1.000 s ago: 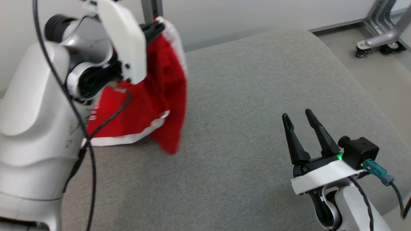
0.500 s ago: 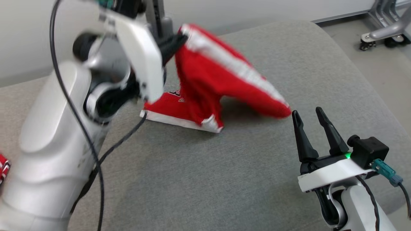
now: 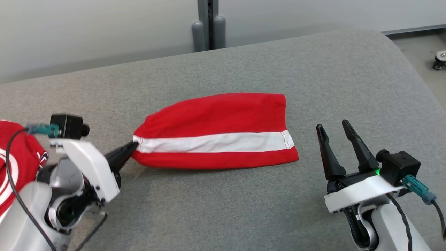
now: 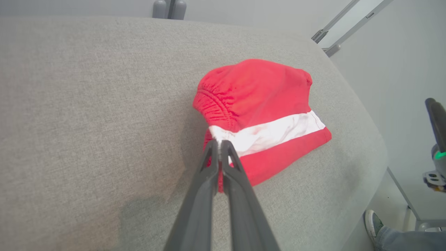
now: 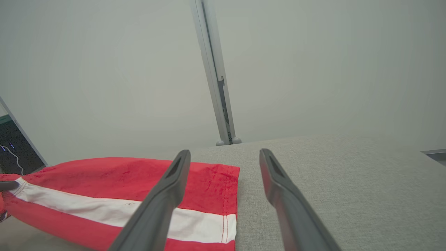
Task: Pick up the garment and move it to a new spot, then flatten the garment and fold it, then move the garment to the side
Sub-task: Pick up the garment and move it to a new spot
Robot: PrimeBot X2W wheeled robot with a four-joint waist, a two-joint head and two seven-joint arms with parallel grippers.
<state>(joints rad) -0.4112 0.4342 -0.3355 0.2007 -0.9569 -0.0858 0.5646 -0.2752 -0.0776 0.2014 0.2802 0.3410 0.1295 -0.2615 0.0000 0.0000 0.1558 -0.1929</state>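
Note:
The garment [image 3: 216, 122] is red with a white stripe and lies spread out along the middle of the grey padded surface [image 3: 244, 209]. My left gripper [image 3: 134, 143] is low at the garment's left end and shut on its edge by the white stripe. The left wrist view has the two fingers [image 4: 218, 142] pressed together on the cloth [image 4: 258, 97], just below the gathered waistband. My right gripper [image 3: 331, 124] stands open a little to the right of the garment's hem, touching nothing. In the right wrist view its fingers [image 5: 224, 152] frame the garment's [image 5: 104, 181] near corner.
Another red and white cloth [image 3: 14, 157] lies at the far left beside my left arm. A grey post [image 3: 208, 24] rises behind the surface. The surface's rounded edge drops off at the right, where a caster wheel [image 3: 439, 59] stands. A person's shoe [image 4: 374, 223] is on the floor.
The left gripper has swung the hanging garment down from high up and laid it out flat on the surface. The head camera shifted too. The right gripper has stayed open in place.

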